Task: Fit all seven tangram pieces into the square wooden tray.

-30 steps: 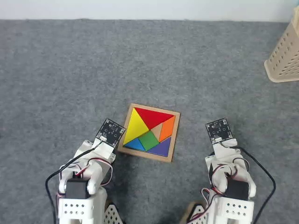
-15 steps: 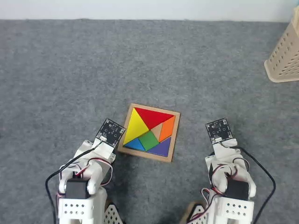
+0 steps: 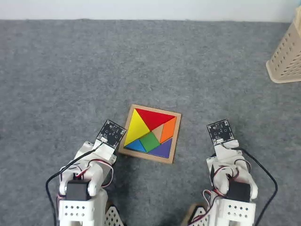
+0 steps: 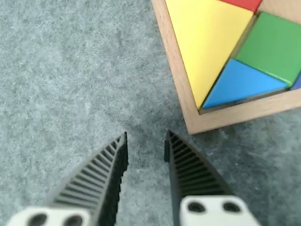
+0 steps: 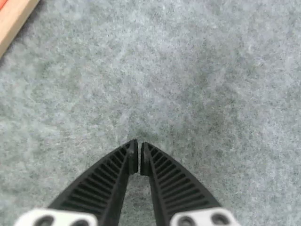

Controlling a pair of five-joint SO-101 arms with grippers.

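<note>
Tray [image 4: 177, 70] corner lies just beyond left gripper [image 4: 145, 141], jaws slightly parted, empty. Right gripper [image 5: 139, 151] jaws closed on nothing, near tray.

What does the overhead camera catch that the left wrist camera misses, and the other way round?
High view: the orange piece and the slatted basket far to one side. Left wrist view: the left gripper, open, over the grey mat just off a corner of the wooden tray. Both: that tray, with the yellow triangle, green square and blue triangle in it.
</note>
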